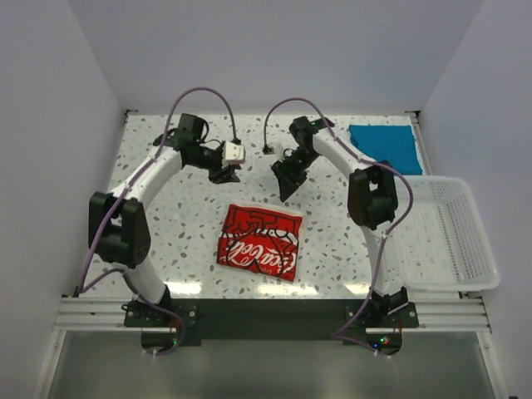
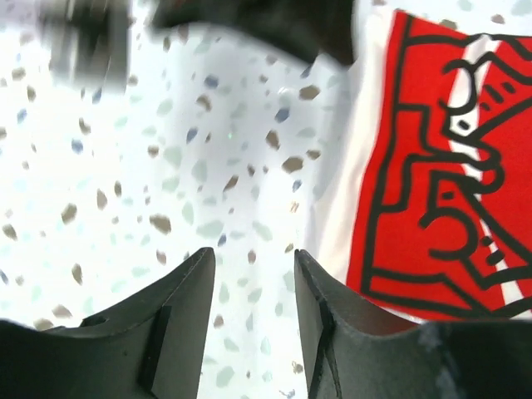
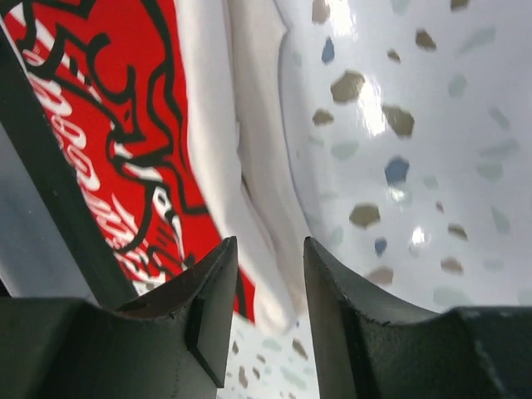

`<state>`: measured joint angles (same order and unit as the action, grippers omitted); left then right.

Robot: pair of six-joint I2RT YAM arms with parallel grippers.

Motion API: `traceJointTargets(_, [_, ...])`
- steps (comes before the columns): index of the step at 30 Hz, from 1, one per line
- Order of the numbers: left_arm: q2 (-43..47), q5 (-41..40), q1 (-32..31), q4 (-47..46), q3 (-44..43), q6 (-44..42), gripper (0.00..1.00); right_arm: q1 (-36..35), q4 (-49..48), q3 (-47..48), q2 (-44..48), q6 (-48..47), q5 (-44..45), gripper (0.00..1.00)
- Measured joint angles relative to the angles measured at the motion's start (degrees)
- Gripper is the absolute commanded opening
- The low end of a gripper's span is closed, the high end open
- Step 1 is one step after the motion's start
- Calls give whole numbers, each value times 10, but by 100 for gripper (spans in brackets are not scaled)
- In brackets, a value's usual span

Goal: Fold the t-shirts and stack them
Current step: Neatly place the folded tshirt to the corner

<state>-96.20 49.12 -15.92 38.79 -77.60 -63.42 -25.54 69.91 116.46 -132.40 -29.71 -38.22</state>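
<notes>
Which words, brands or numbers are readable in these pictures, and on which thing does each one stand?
"Coca-Cola": white script on the red panel of the cream-white shirt, read in the top view.
Both wrist views: only fragments of that print, not readable.
No text visible on the blue shirt or the basket.

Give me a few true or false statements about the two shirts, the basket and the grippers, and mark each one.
1. The folded red-and-white Coca-Cola cloth shirt lies inside the white plastic lattice basket. False: it lies on the speckled tabletop, apart from the basket.
2. The plain teal-blue cloth shirt lies folded at the table's far right corner. True.
3. The left gripper grips the teal-blue shirt. False: it is open, holding nothing.
4. The right gripper is open. True.
</notes>
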Motion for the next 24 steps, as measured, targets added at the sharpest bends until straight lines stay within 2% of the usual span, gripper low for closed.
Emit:
traceJointTargets(1, [-29, 10, 21, 24, -33, 9, 53, 9, 11, -2, 10, -4, 0, 43])
traceJointTargets(5, [-120, 29, 80, 103, -107, 47, 56, 35, 22, -46, 52, -9, 0, 46])
traceJointTargets(12, [-230, 41, 83, 193, -156, 83, 58, 34, 19, -115, 60, -2, -1, 50])
traceJointTargets(20, [-262, 58, 79, 245, -161, 84, 58, 33, 19, -140, 60, 2, -4, 46])
traceJointTargets(24, [-262, 61, 74, 259, -159, 78, 58, 34, 18, -146, 60, 2, 0, 48])
